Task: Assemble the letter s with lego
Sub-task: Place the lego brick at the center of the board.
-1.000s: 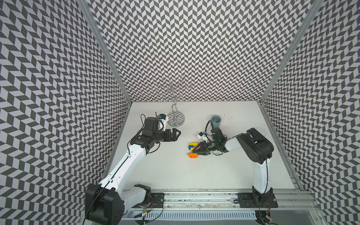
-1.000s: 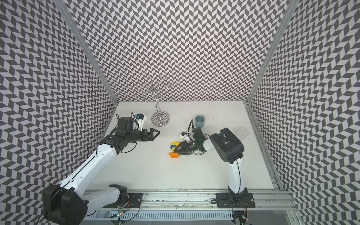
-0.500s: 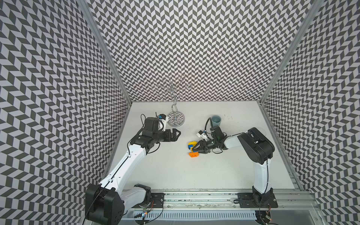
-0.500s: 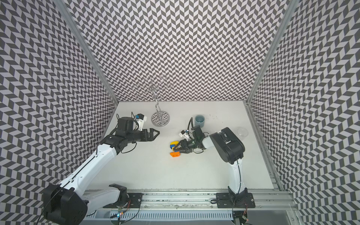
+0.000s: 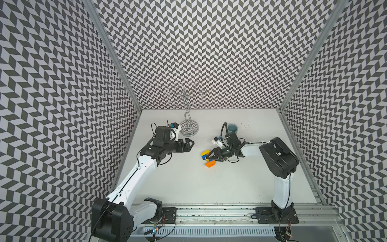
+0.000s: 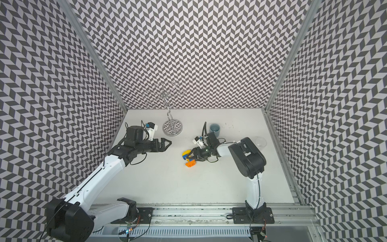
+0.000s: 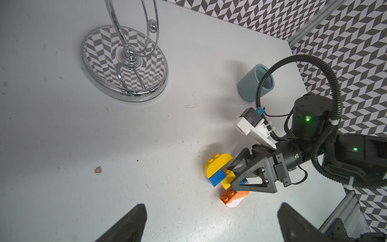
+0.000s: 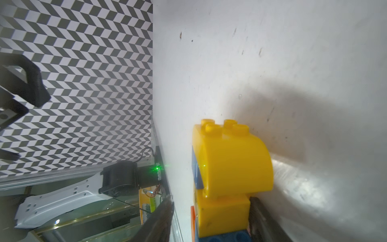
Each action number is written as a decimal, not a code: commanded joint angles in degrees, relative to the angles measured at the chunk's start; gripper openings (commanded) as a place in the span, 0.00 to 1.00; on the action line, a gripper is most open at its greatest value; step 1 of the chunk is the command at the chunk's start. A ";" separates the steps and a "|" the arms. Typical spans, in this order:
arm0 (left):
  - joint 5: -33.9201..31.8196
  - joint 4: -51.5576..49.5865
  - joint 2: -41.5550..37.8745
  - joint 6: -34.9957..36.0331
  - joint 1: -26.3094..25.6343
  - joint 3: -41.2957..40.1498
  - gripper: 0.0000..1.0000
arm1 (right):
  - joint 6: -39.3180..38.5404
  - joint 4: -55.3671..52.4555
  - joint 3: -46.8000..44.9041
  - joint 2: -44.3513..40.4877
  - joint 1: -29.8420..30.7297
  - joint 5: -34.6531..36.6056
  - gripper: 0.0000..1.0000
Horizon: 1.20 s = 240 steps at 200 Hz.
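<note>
Far left: left arm [image 5: 144,167] hovered over counter [image 5: 188,184], left jaws spread wide and empty, pointing toward middle. Behind them chrome stand [image 5: 189,127] stood near back wall. Mid-counter, letter s [image 7: 219,171] lay on its side: curved yellow brick [image 7: 217,164] at far end, blue and yellow between, orange brick [image 7: 233,198] at near end. Around its middle, right jaws stood released, one finger clear of stack, other just beside it. Behind right arm [image 5: 276,159], grey-blue cup [image 5: 232,128] stood upright
</note>
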 commanded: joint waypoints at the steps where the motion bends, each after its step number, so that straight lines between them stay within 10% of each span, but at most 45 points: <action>1: -0.38 -0.22 -1.15 0.70 0.26 0.56 1.00 | -2.64 -7.00 -0.99 0.66 -0.41 11.25 0.60; 166: -1.18 0.04 -1.02 1.06 0.22 0.25 0.99 | -6.70 -4.29 -4.05 -3.52 -0.45 19.38 0.60; 240: -13.27 18.13 -5.29 0.99 6.85 -8.66 1.00 | -16.91 10.34 -12.86 -28.97 -5.08 35.00 0.62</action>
